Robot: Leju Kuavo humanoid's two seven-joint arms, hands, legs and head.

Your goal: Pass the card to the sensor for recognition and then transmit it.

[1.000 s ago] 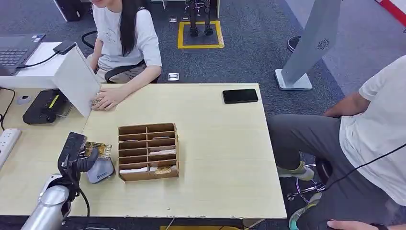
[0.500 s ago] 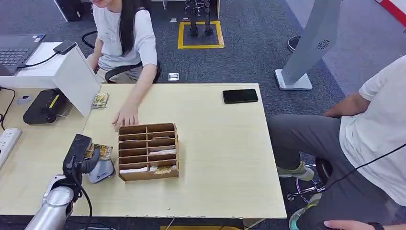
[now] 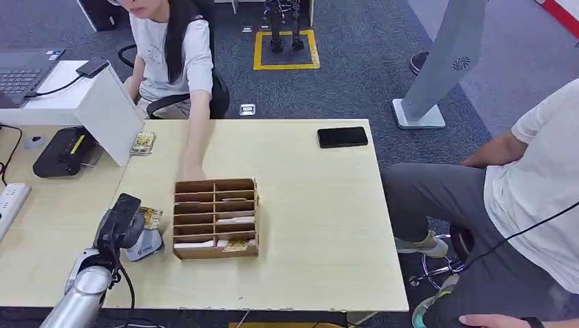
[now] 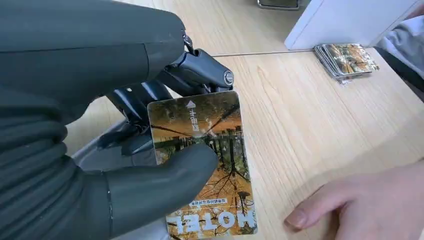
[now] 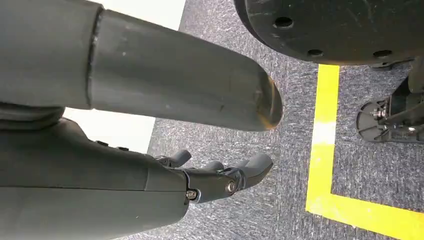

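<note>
My left hand pinches a hotel card printed with autumn trees, holding it just above the small grey sensor near the table's left front. In the left wrist view the card sits between the thick thumb and the dark fingers, with the word HOTEL at its free end. My right hand hangs beside my body over the carpet and holds nothing, its fingers loosely bent.
A cardboard slot organizer stands right of the sensor, and a person's hand touches its far edge. A stack of cards lies by a white panel. A phone lies far right. Another person sits at the right.
My left hand has turned and lowered the card slightly, over the sensor. The person's hand has left the card stack and reached the organizer's far edge; the organizer has shifted slightly right.
</note>
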